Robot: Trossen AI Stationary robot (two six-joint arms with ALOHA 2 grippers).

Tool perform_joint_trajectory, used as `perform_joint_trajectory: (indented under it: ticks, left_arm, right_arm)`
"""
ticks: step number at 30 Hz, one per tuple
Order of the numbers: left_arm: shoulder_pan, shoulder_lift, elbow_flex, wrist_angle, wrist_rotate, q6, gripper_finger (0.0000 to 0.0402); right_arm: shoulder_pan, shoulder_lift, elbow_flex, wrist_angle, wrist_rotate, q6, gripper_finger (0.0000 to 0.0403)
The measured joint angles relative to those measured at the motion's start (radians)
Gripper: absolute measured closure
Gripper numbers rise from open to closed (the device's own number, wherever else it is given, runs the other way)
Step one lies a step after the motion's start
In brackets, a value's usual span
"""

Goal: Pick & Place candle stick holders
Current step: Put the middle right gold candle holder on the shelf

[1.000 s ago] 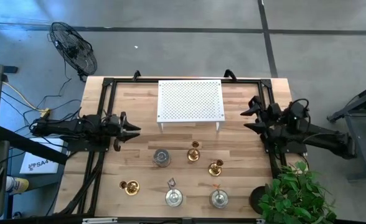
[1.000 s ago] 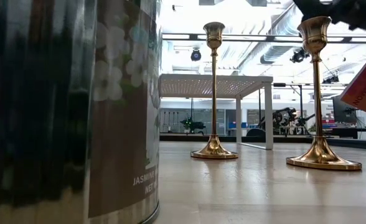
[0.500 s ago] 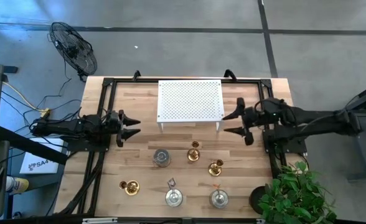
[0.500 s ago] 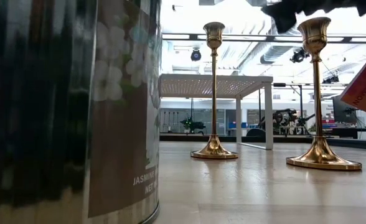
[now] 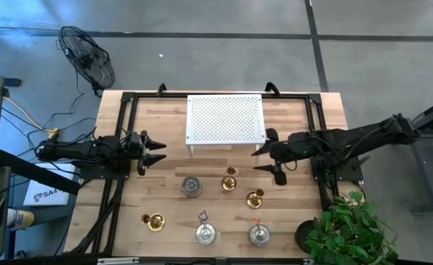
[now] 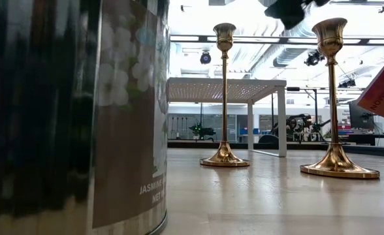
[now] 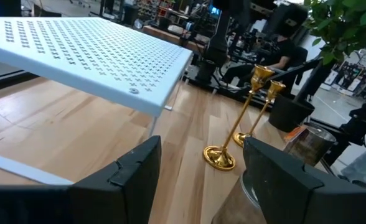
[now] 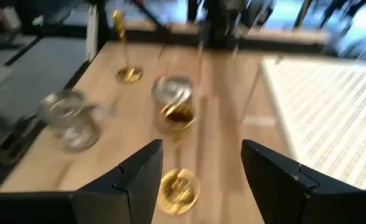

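Note:
Three gold candle stick holders [image 5: 230, 179] [image 5: 255, 197] [image 5: 155, 221] and three squat silvery ones [image 5: 191, 186] [image 5: 205, 234] [image 5: 258, 234] stand on their bases on the wooden table. My right gripper [image 5: 269, 159] hangs open above the table, just right of the middle gold holder [image 8: 180, 186], touching nothing. My left gripper [image 5: 155, 150] stays open at the table's left side, level, facing the holders [image 7: 233, 127]. In the low view, two gold holders [image 6: 224, 98] [image 6: 333, 98] stand upright, and a silvery one [image 6: 74, 117] fills the foreground.
A white perforated rack [image 5: 225, 119] stands on legs at the table's far middle. A potted plant [image 5: 349, 228] sits at the near right corner. Black frame rails [image 5: 121, 169] run along both table sides. A fan [image 5: 87, 59] stands on the floor beyond the far left corner.
My right gripper has swung out from the table's right edge toward the middle, sinking a little and tipping downward, and now hangs beside the gold holders. My left gripper has stayed in place and opened wider. No holder has moved.

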Motion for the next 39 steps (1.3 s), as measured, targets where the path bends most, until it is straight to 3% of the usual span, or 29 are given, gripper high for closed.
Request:
perform_joint_trajectory:
  ticks: [5, 17, 22, 39]
  left_arm:
    - [0.0, 0.0, 0.0, -0.008, 0.0, -0.002, 0.0176]
    - [0.0, 0.0, 0.001, -0.02, 0.0, -0.002, 0.0176]
    - [0.0, 0.0, 0.001, -0.021, 0.0, -0.001, 0.0176]
    - [0.0, 0.0, 0.001, -0.023, 0.001, -0.001, 0.0176]
  right_arm:
    - [0.083, -0.004, 0.08, -0.149, -0.011, 0.15, 0.019]
    - [0.226, 0.048, 0.115, -0.181, 0.044, 0.303, 0.019]
    - [0.233, 0.096, 0.115, -0.245, 0.07, 0.332, 0.019]
    - [0.259, 0.189, 0.114, -0.302, -0.008, 0.408, 0.019]
